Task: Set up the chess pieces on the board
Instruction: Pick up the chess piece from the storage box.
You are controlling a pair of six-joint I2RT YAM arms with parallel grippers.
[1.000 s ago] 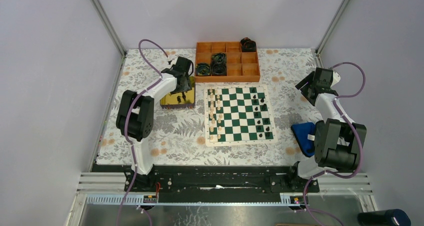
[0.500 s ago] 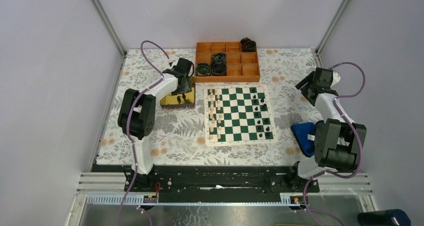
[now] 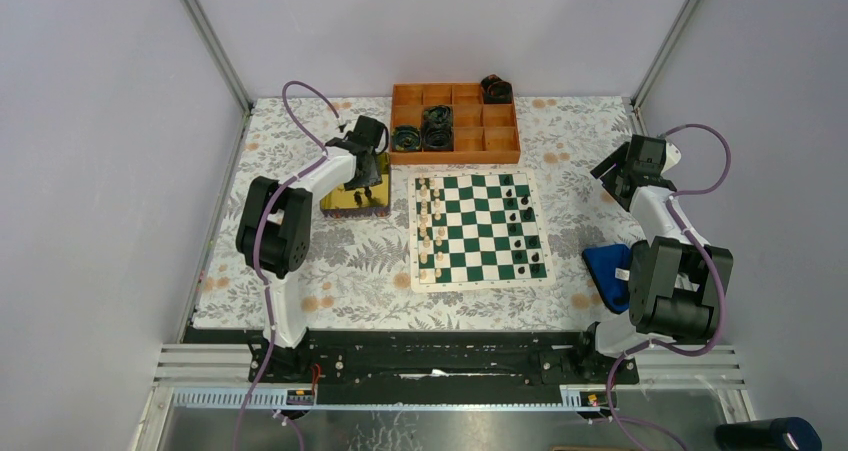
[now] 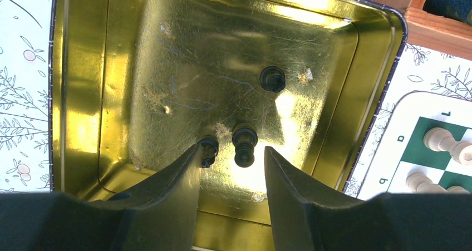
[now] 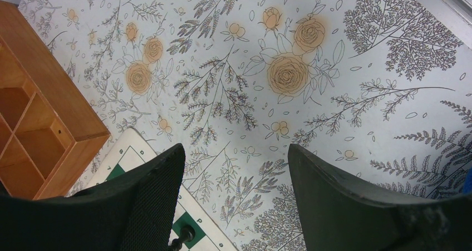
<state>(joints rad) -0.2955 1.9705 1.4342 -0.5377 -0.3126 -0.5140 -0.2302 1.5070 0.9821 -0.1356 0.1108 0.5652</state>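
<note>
The green-and-white board (image 3: 480, 283) lies mid-table. Cream-white chess pieces (image 3: 430, 221) stand along its left columns and black ones (image 3: 525, 233) along its right. My left gripper (image 4: 232, 153) reaches down into the shiny yellow tin (image 4: 83, 95), open with the jaws partly narrowed. One black piece (image 4: 244, 143) stands between the fingertips, touching neither. A second black piece (image 4: 209, 149) sits at the left fingertip, and a third (image 4: 273, 78) stands farther in. My right gripper (image 5: 234, 151) hangs wide open and empty over the floral cloth by the board's corner (image 5: 131, 151).
An orange compartment tray (image 3: 455, 157) with dark cable rolls (image 3: 437, 126) stands behind the board and close to the tin (image 3: 345, 201). A blue object (image 3: 603, 266) lies right of the board by the right arm. The tin's walls surround the left fingers.
The left jaws have narrowed around the black piece in the tin. The left arm shifted slightly. The right arm has not moved.
</note>
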